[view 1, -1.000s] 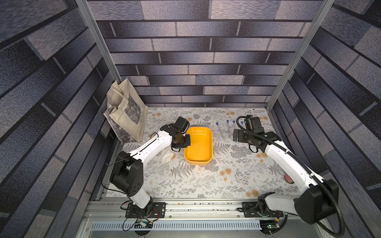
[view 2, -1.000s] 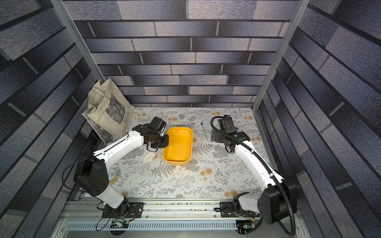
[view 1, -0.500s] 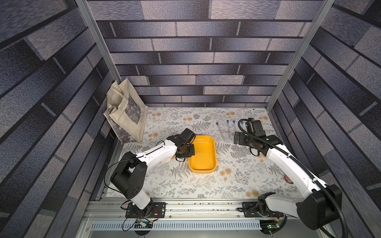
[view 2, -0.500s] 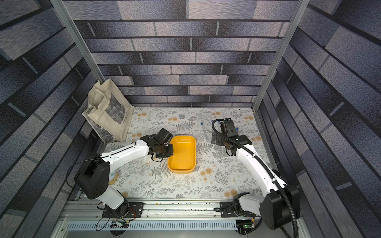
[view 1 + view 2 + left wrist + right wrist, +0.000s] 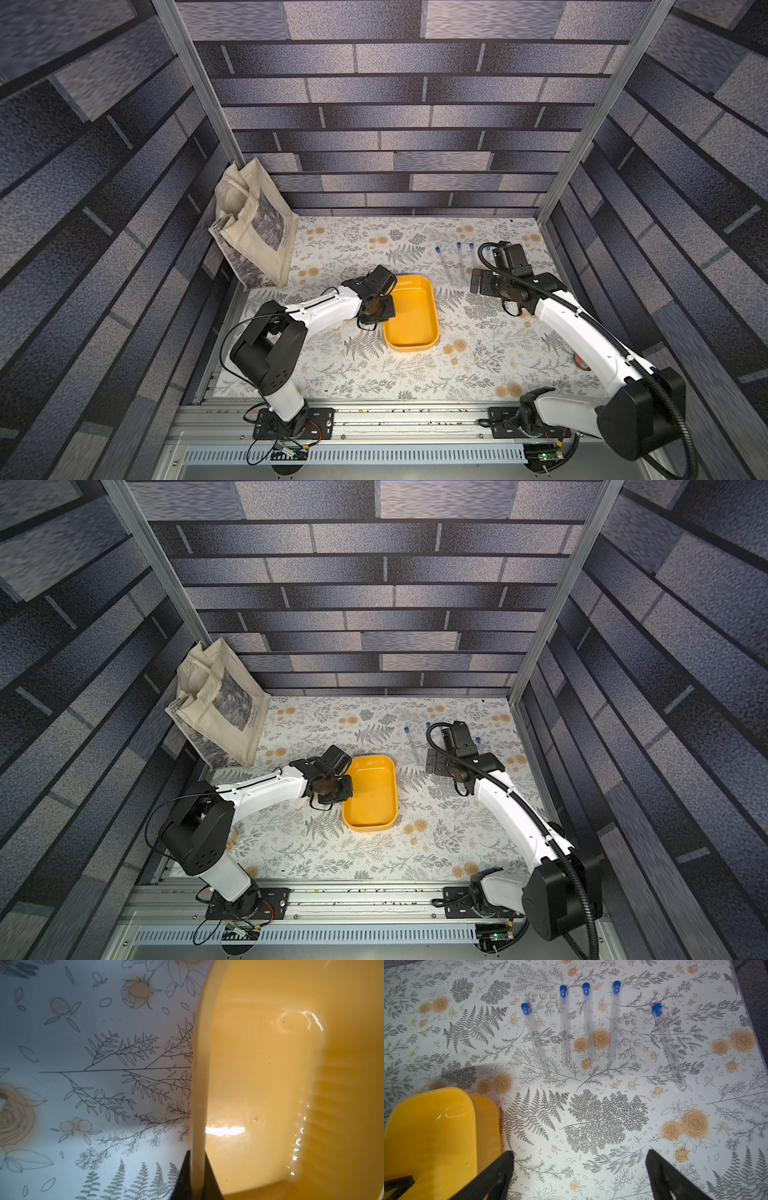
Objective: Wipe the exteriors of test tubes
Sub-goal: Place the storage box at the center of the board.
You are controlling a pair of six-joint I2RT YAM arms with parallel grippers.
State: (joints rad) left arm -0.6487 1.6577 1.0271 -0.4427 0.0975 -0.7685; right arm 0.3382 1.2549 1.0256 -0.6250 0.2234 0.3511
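The yellow tray (image 5: 434, 309) is a smooth, glossy plastic trough with rounded corners and a thick rolled rim. It lies flat on the table (image 5: 415, 376), whose matte covering is printed with grey ferns and orange roses. My left gripper (image 5: 198, 1167) is pressed together on the tray's long rim, on the side away from the tubes. One dark, wedge-shaped finger is inside the wall and the other outside.

The test tubes (image 5: 588, 1024) lie past the tray's far corner on the right arm's side. They are five thin, clear cylinders with rounded closed ends and small blue caps, the capped ends farther from the tray. All five lie flat and roughly parallel, touching neither each other nor the tray, and the two outer ones slant a little.

My right gripper (image 5: 579, 1154) hangs spread wide over bare covering beside that corner, short of the tubes' closed ends, and it pinches nothing. In both top views the right wrist and its black cable hide part of the tube row. A limp beige cloth tote bag (image 5: 257, 232) with a grey print leans on the wall, well apart from the tray on the left arm's side.
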